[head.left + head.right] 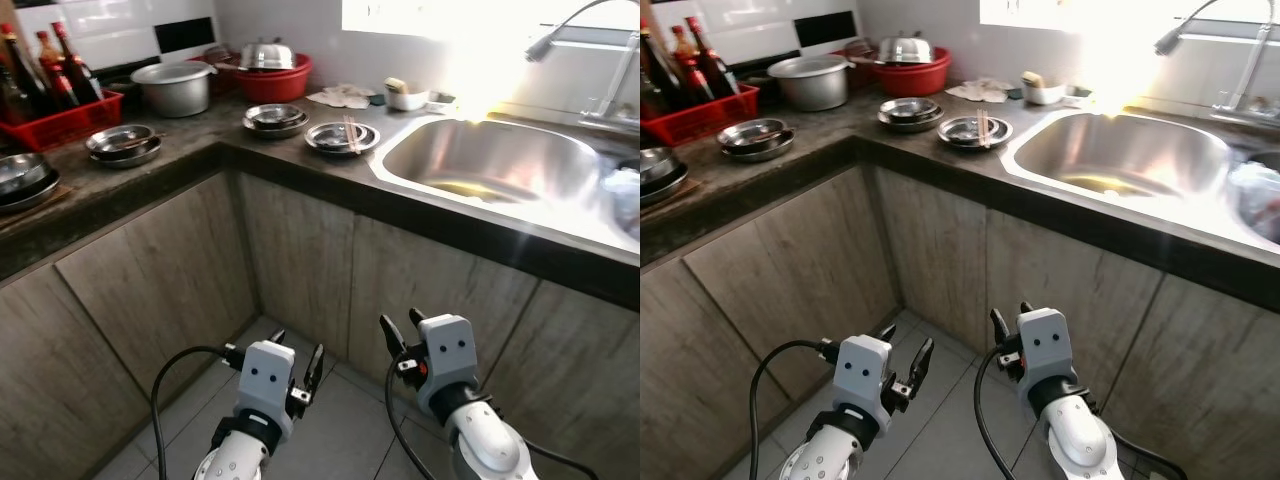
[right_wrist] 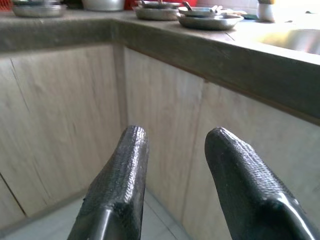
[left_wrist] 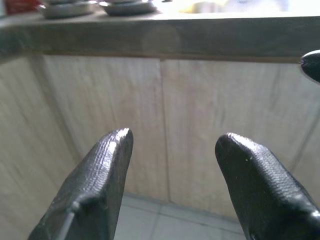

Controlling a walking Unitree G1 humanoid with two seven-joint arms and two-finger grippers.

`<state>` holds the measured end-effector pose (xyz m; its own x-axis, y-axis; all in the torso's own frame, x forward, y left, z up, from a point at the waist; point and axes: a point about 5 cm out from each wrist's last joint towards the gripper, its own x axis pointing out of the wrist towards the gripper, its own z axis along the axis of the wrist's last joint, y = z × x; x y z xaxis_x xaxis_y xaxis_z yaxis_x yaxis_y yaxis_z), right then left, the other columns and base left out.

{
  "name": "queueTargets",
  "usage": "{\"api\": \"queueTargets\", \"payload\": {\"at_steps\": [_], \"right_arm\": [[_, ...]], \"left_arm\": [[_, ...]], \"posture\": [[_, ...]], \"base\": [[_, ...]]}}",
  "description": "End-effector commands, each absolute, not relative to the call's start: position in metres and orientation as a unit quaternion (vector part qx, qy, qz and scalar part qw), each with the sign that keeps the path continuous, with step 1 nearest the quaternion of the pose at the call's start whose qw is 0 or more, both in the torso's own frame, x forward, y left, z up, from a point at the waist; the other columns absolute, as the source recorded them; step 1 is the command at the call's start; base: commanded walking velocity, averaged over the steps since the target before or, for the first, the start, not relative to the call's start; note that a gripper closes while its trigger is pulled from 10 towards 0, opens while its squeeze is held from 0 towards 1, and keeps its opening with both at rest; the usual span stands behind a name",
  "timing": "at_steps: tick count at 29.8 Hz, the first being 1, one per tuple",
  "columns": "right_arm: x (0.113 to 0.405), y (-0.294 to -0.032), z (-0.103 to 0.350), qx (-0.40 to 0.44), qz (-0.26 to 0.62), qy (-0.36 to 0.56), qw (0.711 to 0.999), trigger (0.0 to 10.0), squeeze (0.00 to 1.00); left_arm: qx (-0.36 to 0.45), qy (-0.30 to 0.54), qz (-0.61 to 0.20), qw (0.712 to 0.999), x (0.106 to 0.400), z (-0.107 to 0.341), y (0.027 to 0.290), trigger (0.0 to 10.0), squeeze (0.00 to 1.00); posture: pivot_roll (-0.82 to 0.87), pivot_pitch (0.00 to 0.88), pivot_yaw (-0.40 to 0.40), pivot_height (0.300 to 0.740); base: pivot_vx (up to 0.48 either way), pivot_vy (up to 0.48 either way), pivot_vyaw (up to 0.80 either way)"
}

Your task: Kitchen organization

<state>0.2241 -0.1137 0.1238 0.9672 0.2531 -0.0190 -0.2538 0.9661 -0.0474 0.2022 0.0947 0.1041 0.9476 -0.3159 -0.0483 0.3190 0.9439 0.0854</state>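
A dark stone L-shaped bench (image 1: 200,150) wraps the corner above wood-grain cabinet doors (image 1: 300,255). On it, left to right: a red crate of bottles (image 1: 60,120), two stacks of steel plates (image 1: 124,143), an aluminium pot (image 1: 173,87), a red basin (image 1: 272,80), two more stacks of plates, then the steel sink (image 1: 490,165) under its tap (image 1: 600,50). Both pincers hang low over open tiled floor (image 1: 330,420), short of the bench edge: left pincer (image 1: 297,360) open and empty, right pincer (image 1: 402,330) likewise parted, holding nothing.

Shiny steel sink (image 1: 490,160), glossy metal plates (image 1: 342,137) and pot (image 1: 175,87), dark mottled stone table (image 1: 200,150), matt grey wood-grain cabinet doors (image 1: 300,260), red plastic crate (image 1: 62,122), textured matt black rubbery fingers (image 2: 120,185)
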Motion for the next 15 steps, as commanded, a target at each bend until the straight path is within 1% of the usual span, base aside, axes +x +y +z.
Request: {"api": "queueTargets", "payload": {"at_steps": [1,10,12,15], "right_arm": [[0.2249,-0.1151,0.1256,-0.029,0.129,-0.002,0.991,10.0,0.00],[0.2276,-0.1145,0.1269,-0.030,0.133,-0.006,0.991,10.0,0.00],[0.2291,-0.1150,0.1272,-0.031,0.133,-0.007,0.991,10.0,0.00],[0.2292,-0.1149,0.1275,-0.031,0.133,-0.008,0.991,10.0,0.00]], "left_arm": [[0.045,0.017,-0.166,0.985,0.2020,0.1044,0.0920,10.0,0.00],[0.040,0.020,-0.161,0.986,0.2036,0.1039,0.0937,10.0,0.00],[0.042,0.019,-0.161,0.986,0.2038,0.1039,0.0936,10.0,0.00],[0.043,0.018,-0.163,0.985,0.2036,0.1042,0.0929,10.0,0.00]], "posture": [[0.01,0.000,-0.005,0.740],[0.01,0.000,-0.001,0.740],[0.01,0.000,-0.001,0.740],[0.01,0.000,0.001,0.740]], "base": [[0.000,0.000,0.80],[0.240,0.000,0.80],[0.000,0.000,0.80],[0.240,0.000,0.80]]}}
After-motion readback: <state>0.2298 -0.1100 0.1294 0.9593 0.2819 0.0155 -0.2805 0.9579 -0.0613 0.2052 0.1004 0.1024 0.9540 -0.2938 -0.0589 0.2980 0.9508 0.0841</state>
